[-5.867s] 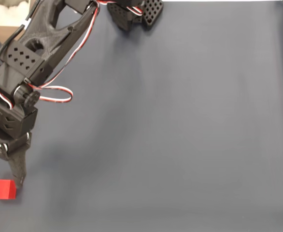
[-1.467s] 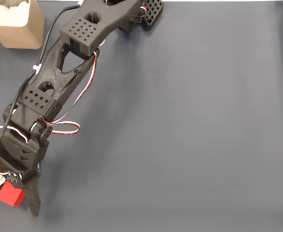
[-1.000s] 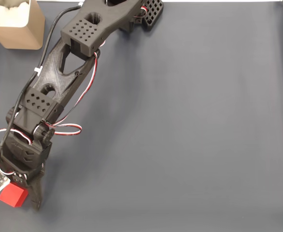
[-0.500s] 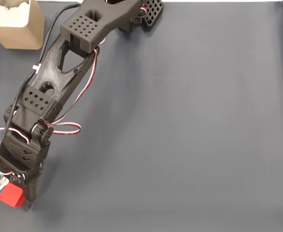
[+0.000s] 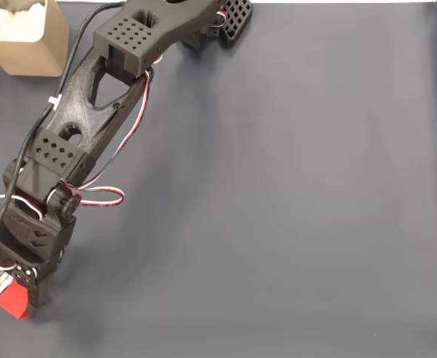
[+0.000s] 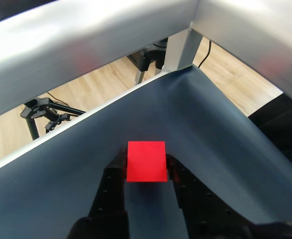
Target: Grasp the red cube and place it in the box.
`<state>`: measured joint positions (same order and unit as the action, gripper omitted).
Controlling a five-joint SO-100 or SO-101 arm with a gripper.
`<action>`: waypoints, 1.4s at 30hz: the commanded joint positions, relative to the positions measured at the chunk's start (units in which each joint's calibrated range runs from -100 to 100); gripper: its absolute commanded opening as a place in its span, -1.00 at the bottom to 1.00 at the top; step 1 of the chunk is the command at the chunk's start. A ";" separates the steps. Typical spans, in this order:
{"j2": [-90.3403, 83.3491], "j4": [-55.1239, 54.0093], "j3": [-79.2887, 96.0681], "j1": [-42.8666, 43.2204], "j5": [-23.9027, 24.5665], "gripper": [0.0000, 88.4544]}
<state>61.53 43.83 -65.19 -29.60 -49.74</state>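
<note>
The gripper (image 6: 146,164) is closed on the red cube (image 6: 146,161), a finger against each side. The cube sits square between them at the lower left of the fixed view (image 5: 11,302), with no long axis. The box (image 5: 24,41) stands upper left.

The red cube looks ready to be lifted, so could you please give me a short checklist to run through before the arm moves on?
1. Red cube sits between the fingers of the gripper in the wrist view: ok.
2. Both fingers touch the cube's sides: looks so, one dark finger at each side; firmness of grip cannot tell.
3. Cube clear of the grey mat: cannot tell.
4. Box stands upright at the top left of the fixed view, open top free: ok.
5. Mat between cube and box free of other things, apart from the arm itself: ok.
6. Red and white cable hangs loose by the wrist, not snagged: ok.
</note>
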 commanded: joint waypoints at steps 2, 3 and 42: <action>-6.68 -0.80 0.32 0.55 -1.12 -0.77; -6.85 -0.80 0.59 0.55 -1.17 -0.77; -33.28 10.02 24.22 -2.57 -0.98 -0.95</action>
<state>37.65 53.14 -42.50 -30.71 -51.31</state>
